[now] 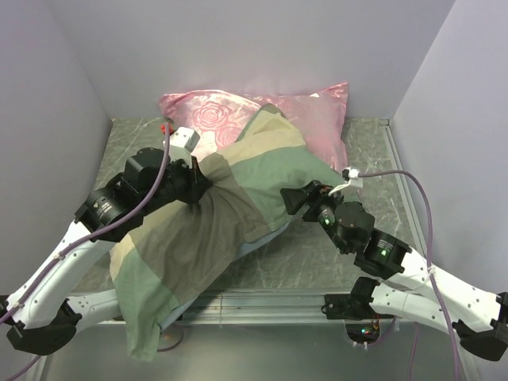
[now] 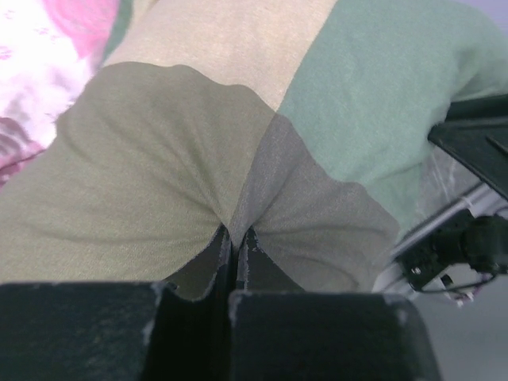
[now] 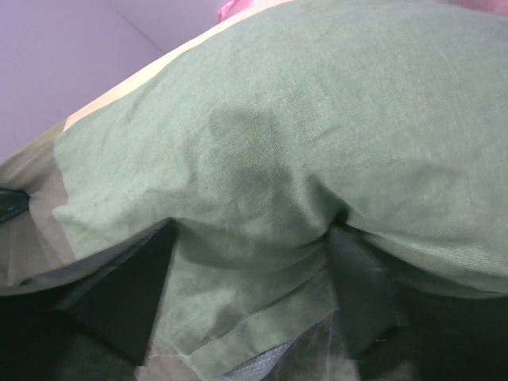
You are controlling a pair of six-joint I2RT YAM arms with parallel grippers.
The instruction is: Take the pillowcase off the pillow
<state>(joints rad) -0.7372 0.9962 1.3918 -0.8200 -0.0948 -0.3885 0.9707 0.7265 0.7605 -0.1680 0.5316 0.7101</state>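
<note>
Two grippers at the pillowcase [image 1: 238, 206], only one with a hold. Left gripper [image 2: 236, 238] pinched tight on a ridge of cloth where olive and grey blocks meet, creases fanning out from the nip. Right gripper [image 3: 250, 238] spread wide, fingers [image 3: 361, 294] either side of a loose green flap and its hem, clamped on nothing.

Long axis diagonal: far end up against the pink pillow [image 1: 317, 111], near end flat and limp, drooping over the table [image 1: 302, 266] edge on the left. Bulge in the far half, so pillow presumably there, hidden inside; no white fabric in any view. Left pinch midway along the left flank, nearer the far end; right fingers opposite, on the right flank.

Likely next: close the right on the hem, then pull along the diagonal, not across it.

Top view: overall lie and both arms, fingertips buried in cloth. Left wrist: the closed nip. Right wrist alone: the open gap, the hem, a sliver of grey-blue beneath.
</note>
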